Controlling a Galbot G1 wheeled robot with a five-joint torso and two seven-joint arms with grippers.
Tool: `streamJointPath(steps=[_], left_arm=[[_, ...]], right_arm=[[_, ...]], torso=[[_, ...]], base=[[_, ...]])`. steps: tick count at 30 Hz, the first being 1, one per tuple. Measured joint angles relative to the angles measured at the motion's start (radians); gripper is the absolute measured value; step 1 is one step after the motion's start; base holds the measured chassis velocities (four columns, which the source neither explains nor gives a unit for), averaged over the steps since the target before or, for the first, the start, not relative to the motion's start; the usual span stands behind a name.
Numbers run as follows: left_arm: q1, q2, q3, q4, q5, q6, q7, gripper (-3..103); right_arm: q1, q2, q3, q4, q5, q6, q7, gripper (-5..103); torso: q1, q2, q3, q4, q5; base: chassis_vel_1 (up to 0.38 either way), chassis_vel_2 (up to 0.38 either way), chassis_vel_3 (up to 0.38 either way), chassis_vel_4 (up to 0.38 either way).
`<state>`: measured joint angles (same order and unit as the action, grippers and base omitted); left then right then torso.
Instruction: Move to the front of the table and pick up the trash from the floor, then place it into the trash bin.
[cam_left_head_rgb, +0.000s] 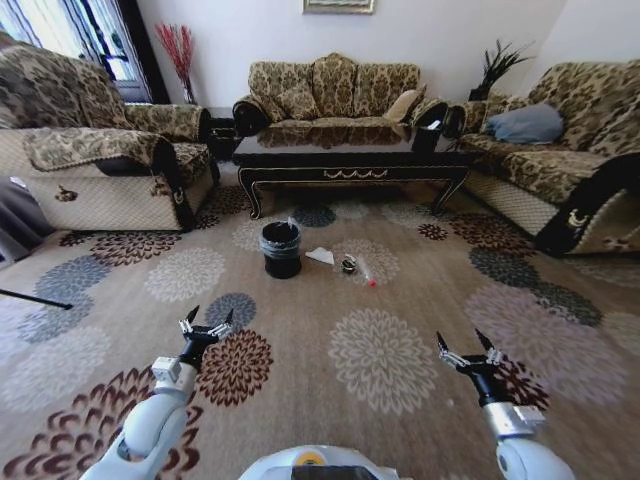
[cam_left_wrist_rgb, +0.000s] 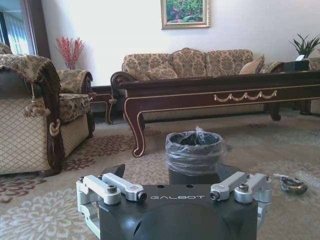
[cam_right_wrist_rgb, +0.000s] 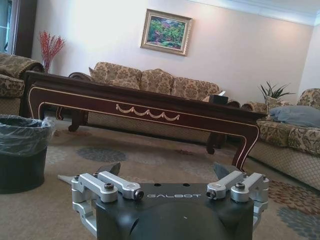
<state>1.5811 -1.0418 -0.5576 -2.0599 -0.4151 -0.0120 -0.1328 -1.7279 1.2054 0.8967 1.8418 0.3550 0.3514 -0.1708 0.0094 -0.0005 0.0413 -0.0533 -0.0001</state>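
Nearest the camera in the head view, the left gripper (cam_left_head_rgb: 206, 325) is held low over the patterned carpet (cam_left_head_rgb: 400, 370) with its two dark fingers spread apart and nothing between them. The right gripper (cam_left_head_rgb: 467, 352) is held at a similar height on the opposite side, its fingers likewise spread and empty. Both are well apart from the trash.

Farther out on the carpet, the trash bin (cam_left_head_rgb: 281, 249) is observed standing upright, a clear liner gathered around its rim. In the left wrist view the trash bin (cam_left_wrist_rgb: 194, 156) is seen directly ahead of that gripper, between it and the table. Just beside the bin, on the robot's right, the white paper piece (cam_left_head_rgb: 320, 256) is noted lying flat on the floor. Next to it the small dark wrapper (cam_left_head_rgb: 348, 265) is recorded, and near that the clear bottle (cam_left_head_rgb: 365, 272) lies on its side with its red cap pointing toward the robot. All three items are on the floor, apart from the bin.

Beyond the trash, the table (cam_left_head_rgb: 345, 158) is seen standing across the room with its gold ornament facing the robot. A black box (cam_left_head_rgb: 428, 139) sits on its top at the right end. Behind the table a patterned sofa (cam_left_head_rgb: 335, 92) is placed against the wall, with further sofas at either side
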Motion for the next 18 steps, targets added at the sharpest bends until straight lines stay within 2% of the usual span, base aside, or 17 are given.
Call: streamJointPath(steps=[18], left_arm=[[0.005,-0.001,-0.005,0.001,0.000,-0.001,0.000,100]], right_arm=[[-0.005,0.010,-0.001,0.004,-0.013,0.000,-0.001,100]], torso=[[0.000,0.000,0.000,0.0000,0.0001]], base=[[-0.156,0.163,0.166,-0.157]])
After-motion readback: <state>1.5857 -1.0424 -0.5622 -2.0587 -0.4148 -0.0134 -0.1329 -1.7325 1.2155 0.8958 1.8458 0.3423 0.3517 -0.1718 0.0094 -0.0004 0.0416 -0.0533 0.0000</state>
